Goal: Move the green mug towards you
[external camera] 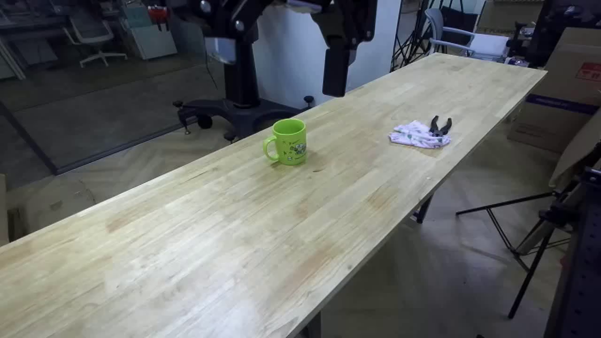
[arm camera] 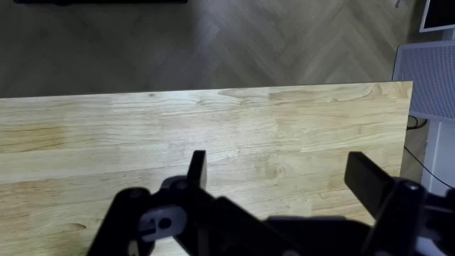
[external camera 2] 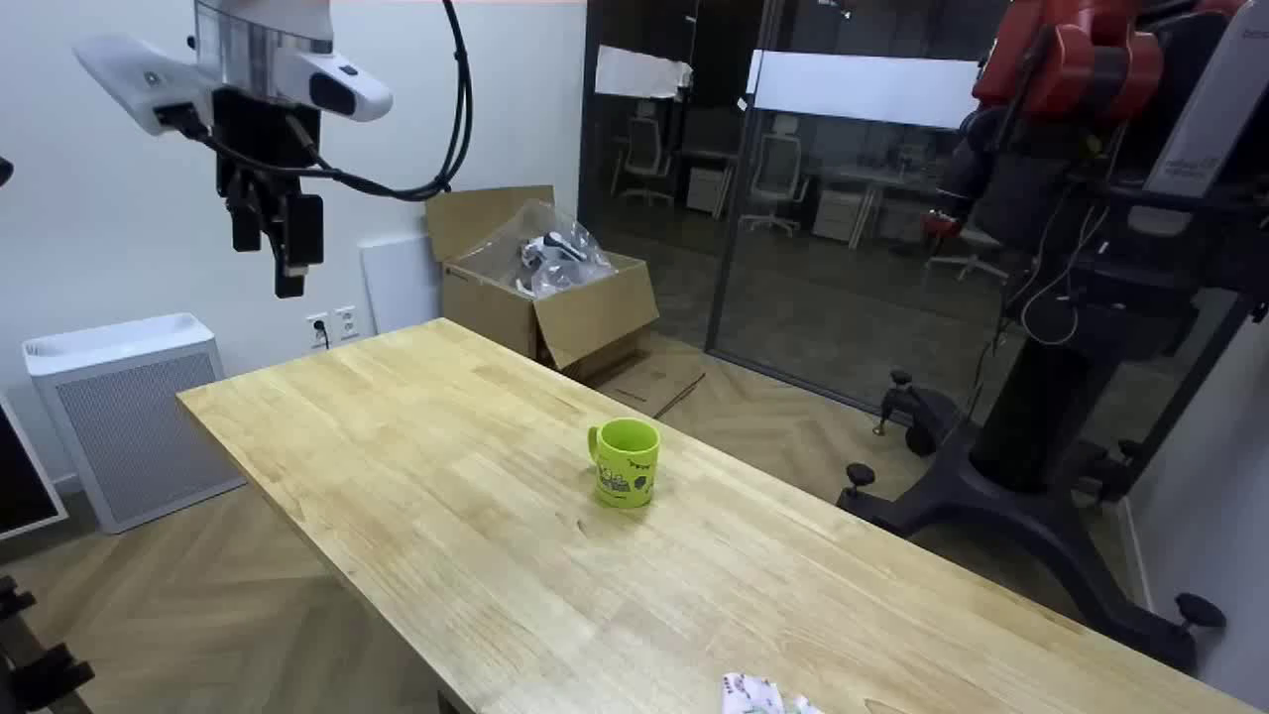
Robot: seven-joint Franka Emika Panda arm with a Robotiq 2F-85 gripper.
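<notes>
The green mug stands upright on the wooden table, close to one long edge. It carries a dark printed pattern, and its handle points to the left of the picture. It also shows in an exterior view, with the handle at its left. My gripper hangs high above the table, well apart from the mug. In the wrist view the gripper has its two black fingers wide apart, with nothing between them but the table below. The mug is out of the wrist view.
A white patterned cloth lies on the table with black pliers on it. A dark wheeled stand with a red arm is beyond the table's long edge. An open cardboard box and an air purifier stand on the floor.
</notes>
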